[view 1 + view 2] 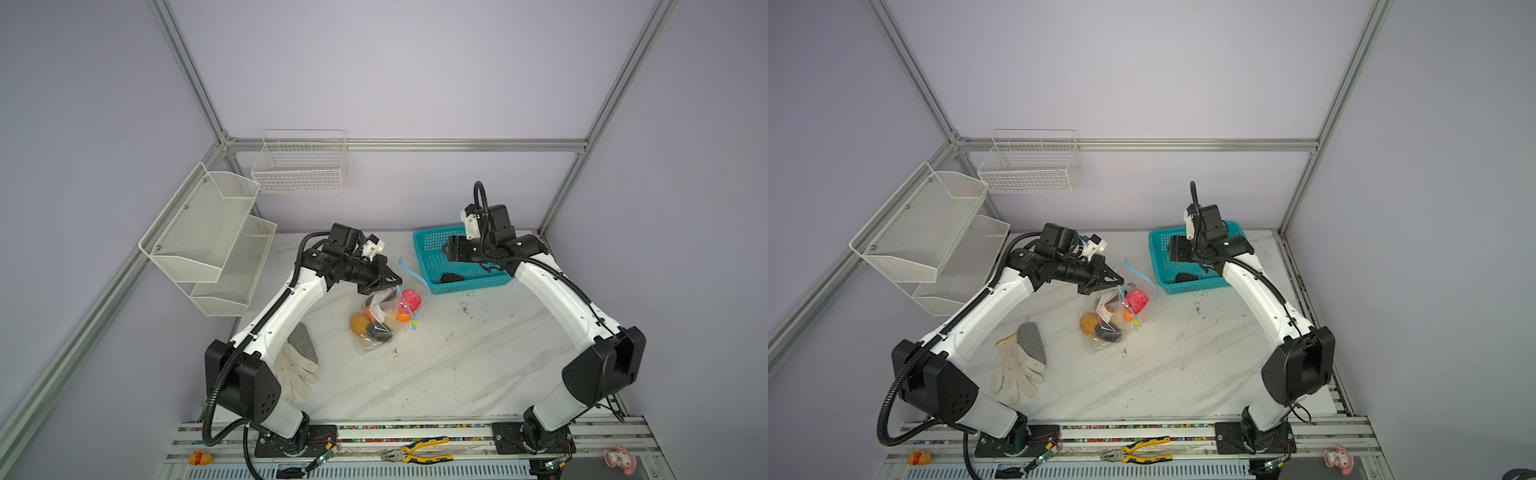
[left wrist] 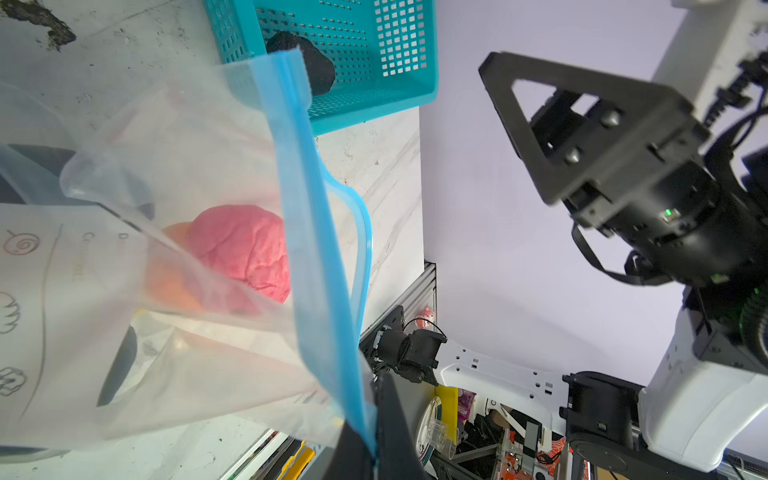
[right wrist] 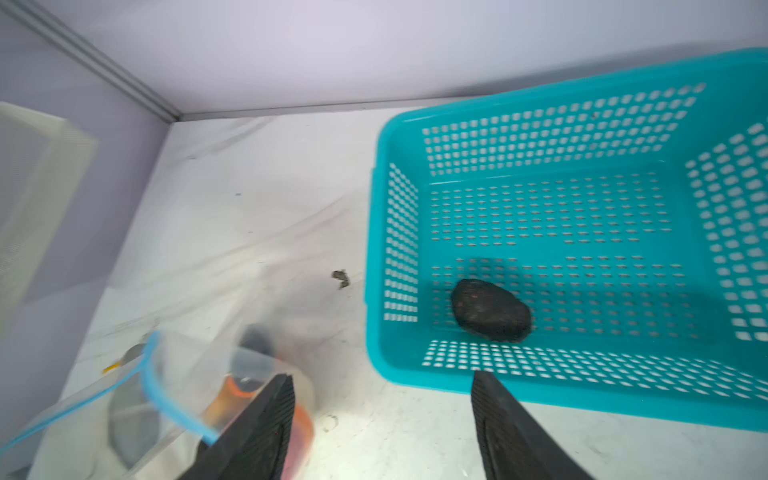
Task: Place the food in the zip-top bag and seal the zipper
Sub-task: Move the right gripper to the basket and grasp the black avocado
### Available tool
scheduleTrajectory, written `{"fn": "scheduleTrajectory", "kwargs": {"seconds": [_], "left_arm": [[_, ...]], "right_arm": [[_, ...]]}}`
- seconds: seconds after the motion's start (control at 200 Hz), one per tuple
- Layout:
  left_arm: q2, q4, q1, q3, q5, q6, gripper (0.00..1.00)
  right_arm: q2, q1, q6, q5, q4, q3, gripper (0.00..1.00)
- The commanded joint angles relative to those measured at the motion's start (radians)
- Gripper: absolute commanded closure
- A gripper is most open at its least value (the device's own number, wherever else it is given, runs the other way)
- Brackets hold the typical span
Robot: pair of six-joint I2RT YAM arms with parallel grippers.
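Wall racks: the two-tier mesh rack (image 1: 208, 232) and the wire basket (image 1: 299, 166) hang on the left walls; no contents seen in either.
Left gripper (image 1: 397, 283): clamped tight on the mouth edge of the zip-top bag (image 1: 376, 338), pinching the blue strip and holding that side up off the table (image 1: 457, 365).
Bag position: left of centre on the table, near the teal basket, mouth gaping toward it.
Bag contents: a yellow-orange piece (image 1: 359, 323) and a dark piece (image 1: 379, 333) low down, with an orange piece (image 1: 404, 316) and a pink piece (image 1: 411, 297) nearest the mouth (more may sit hidden behind the white label).
Zipper (image 2: 307, 208): unsealed; in the left wrist view its two halves stand well apart. The yellow-green slider tab (image 1: 414, 322) sits at the low end.
Teal basket (image 1: 469, 286): at the rear right of the table, holding one dark lumpy piece of food (image 3: 492, 309) close to a side wall.
Right gripper (image 3: 381, 376): above the basket, jaws spread wide, nothing between them.
Progress: judged mostly loaded. One piece remains outside the bag, and the sealing has not begun.
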Motion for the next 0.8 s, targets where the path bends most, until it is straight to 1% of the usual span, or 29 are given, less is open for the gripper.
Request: {"fn": "scheduleTrajectory", "kwargs": {"seconds": [0.0,0.065,0.22,0.435,0.53,0.69,0.8], "left_arm": [[-0.041,0.031,-0.003,-0.031,0.039,0.023,1.00],[-0.040,0.031,-0.002,-0.034,0.050,0.027,1.00],[-0.040,0.031,-0.003,-0.045,0.062,0.041,1.00],[-0.029,0.037,0.002,-0.053,0.073,0.058,1.00],[-0.026,0.043,0.008,-0.054,0.083,0.062,1.00],[-0.019,0.050,0.015,-0.054,0.096,0.065,1.00],[-0.011,0.051,0.022,-0.057,0.104,0.071,1.00]], "right_arm": [[0.123,-0.015,-0.061,0.130,-0.173,0.087,0.29],[0.200,-0.025,-0.065,0.161,-0.202,0.144,0.27],[0.339,-0.031,-0.069,0.184,-0.235,0.222,0.15],[0.471,-0.033,-0.071,0.230,-0.320,0.305,0.09],[0.495,-0.034,-0.072,0.230,-0.361,0.307,0.08],[0.531,-0.037,-0.078,0.197,-0.373,0.311,0.07],[0.560,-0.038,-0.084,0.186,-0.364,0.315,0.08]]}}
